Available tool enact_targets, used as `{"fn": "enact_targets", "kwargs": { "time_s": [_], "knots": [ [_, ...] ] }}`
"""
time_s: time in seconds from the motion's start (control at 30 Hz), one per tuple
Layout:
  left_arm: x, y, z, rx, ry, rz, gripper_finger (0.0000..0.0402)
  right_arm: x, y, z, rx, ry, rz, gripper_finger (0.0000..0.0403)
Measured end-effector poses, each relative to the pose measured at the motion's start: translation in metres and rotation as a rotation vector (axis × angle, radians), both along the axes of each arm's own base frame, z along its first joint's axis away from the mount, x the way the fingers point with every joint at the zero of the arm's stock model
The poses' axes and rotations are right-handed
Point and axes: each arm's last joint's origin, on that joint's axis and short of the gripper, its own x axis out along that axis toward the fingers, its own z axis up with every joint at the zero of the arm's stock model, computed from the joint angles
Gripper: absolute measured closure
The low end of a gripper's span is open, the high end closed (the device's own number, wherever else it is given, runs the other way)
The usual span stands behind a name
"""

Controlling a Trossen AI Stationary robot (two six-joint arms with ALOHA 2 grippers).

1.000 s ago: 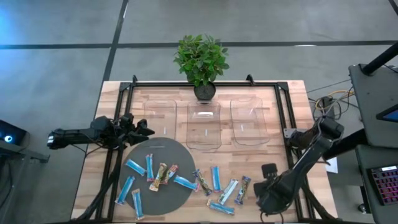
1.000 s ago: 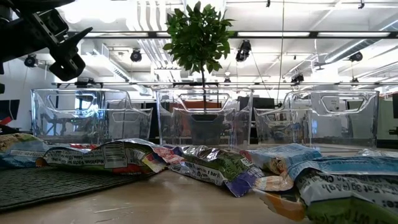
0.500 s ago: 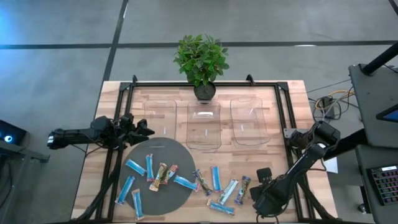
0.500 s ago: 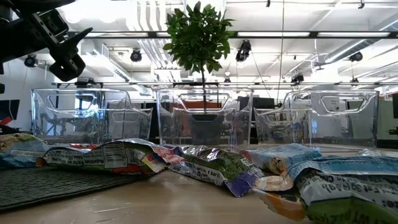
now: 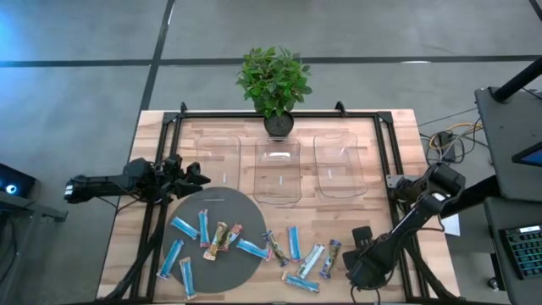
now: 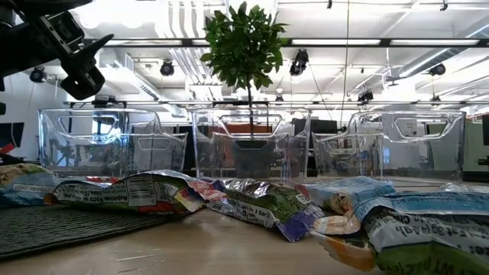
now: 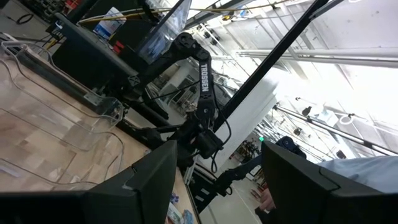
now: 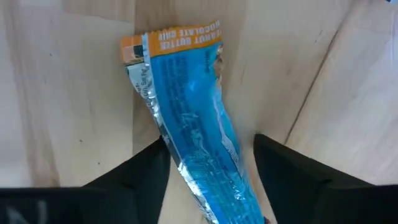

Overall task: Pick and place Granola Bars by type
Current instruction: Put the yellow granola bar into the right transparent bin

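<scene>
Step in hand: the right hand (image 5: 362, 254) hangs low over the near right part of the tabletop (image 5: 389, 161), its fingers spread open on either side of a blue bar (image 8: 196, 146) lying flat on the wood; no grip made yet, as far as the wrist view shows.
Next move: likely lower, close on the wrapper's middle, lift, and carry it to one of the clear trays (image 5: 339, 165).
Left hand: the left hand (image 5: 193, 178) waits open above the left edge, holding nothing.
Granola Bars: the Granola Bars (image 5: 254, 246) lie scattered along the near side, some on a round grey mat (image 5: 224, 203), the rest on bare wood.
Surface: pale wood planks inside a black frame; three trays in a row, seemingly with nothing in them.
Room: a potted plant (image 5: 273, 80) at the far edge; a grey floor, with ceiling lights beyond.
</scene>
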Motion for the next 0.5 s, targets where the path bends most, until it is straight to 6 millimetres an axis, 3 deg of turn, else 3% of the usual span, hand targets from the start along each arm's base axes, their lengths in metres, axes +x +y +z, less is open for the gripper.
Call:
{"fn": "enact_targets", "kwargs": {
  "time_s": [0.3,0.5],
  "knots": [
    [0.0,0.0,0.0,0.0,0.0,0.0,0.0186,0.009,-0.007,0.008,0.021,-0.004,-0.139,0.0304],
    [0.0,0.0,0.0,0.0,-0.001,0.001,0.0186,0.011,-0.019,0.045,0.087,-0.129,-0.418,0.0342]
  ]
}}
